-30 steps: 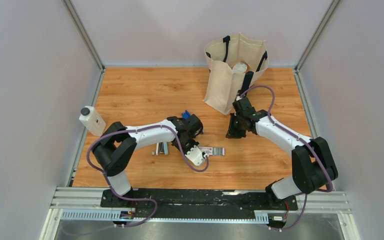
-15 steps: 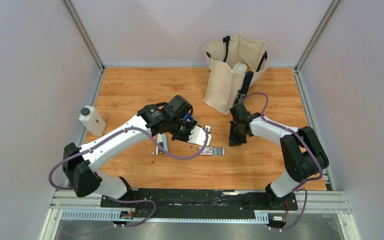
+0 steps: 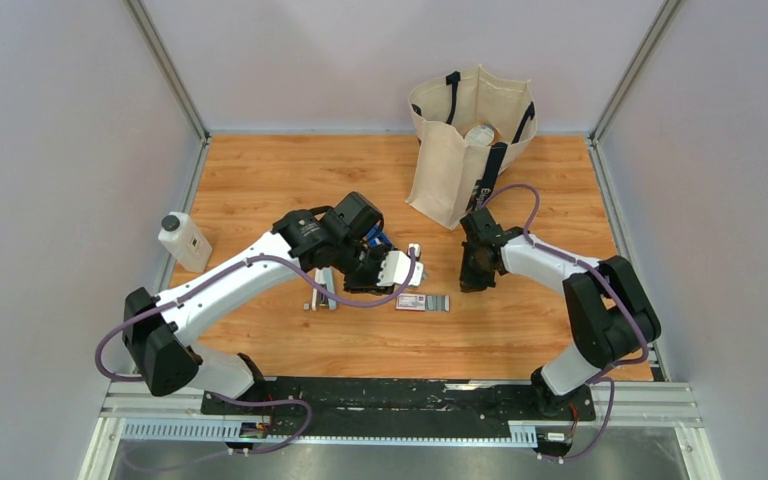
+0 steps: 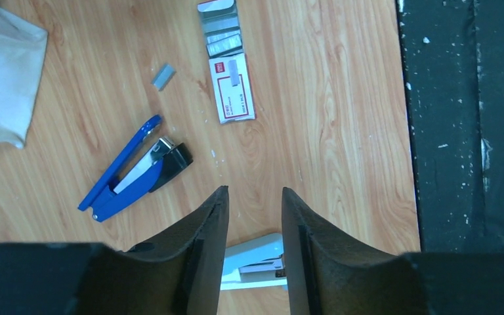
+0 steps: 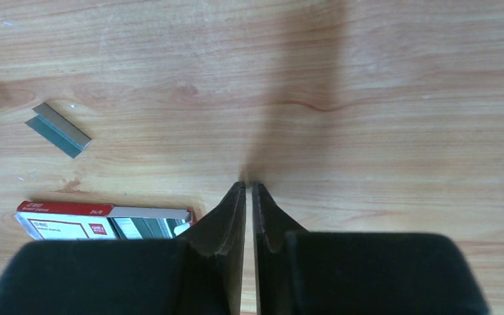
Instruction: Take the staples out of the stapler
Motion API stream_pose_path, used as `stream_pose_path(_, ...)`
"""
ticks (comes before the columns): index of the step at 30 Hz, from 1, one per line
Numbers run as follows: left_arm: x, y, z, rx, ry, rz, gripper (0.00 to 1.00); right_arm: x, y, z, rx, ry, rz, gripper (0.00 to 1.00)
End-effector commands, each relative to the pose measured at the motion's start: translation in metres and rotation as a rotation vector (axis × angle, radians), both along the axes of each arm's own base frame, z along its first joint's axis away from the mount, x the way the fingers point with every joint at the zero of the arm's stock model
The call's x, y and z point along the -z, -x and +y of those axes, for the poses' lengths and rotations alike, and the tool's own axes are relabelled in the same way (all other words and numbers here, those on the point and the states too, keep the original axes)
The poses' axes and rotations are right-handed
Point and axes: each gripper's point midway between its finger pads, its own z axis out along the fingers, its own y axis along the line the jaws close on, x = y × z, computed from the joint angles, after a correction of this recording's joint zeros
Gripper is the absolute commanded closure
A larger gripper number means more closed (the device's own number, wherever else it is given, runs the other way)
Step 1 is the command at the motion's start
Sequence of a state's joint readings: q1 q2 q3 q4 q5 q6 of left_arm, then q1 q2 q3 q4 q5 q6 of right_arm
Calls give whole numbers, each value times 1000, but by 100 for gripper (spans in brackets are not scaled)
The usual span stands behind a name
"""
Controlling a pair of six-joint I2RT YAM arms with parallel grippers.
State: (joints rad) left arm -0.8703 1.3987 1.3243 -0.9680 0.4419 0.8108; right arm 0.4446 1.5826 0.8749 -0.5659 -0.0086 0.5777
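Staples (image 4: 163,77), seemingly a grey strip, were laid near the dark-blue oblong stapler (image 4: 134,169) opened for unloading; left gripper (image 4: 254,193) was spread, right gripper (image 5: 249,186) clenched empty.

Stapler (image 4: 134,172): narrow, dark blue with a black end, hinged open in a V, silver magazine showing, lying flat near the staple box (image 4: 234,92), not touching it

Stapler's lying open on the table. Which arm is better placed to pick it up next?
Left, probably. The left fingers are parted, and the stapler lies full in that wrist view. The right fingers are shut, and that wrist view mainly shows the staple strip and staple box.
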Motion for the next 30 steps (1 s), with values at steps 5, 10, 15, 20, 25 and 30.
stream_pose_path(5, 28, -52, -28, -40, -51, -110, 45, -18, -12, -17, 39, 77, -83, 82)
stream_pose_path(10, 45, -81, -54, 40, -73, -187, 41, -40, -11, -25, 73, 61, -149, 80)
stream_pose_path(15, 64, -88, -77, 272, -68, -234, 39, -77, -6, -34, 106, -12, -261, 69)
stream_pose_path(20, 84, -96, -89, 372, -113, -229, 38, -104, -3, -37, 124, -65, -347, 65)
stream_pose_path(25, 109, -95, -93, 473, -167, -250, 37, -114, 1, -38, 127, -97, -355, 65)
stream_pose_path(30, 125, -89, -101, 548, -186, -233, 37, -129, 4, -42, 140, -128, -378, 66)
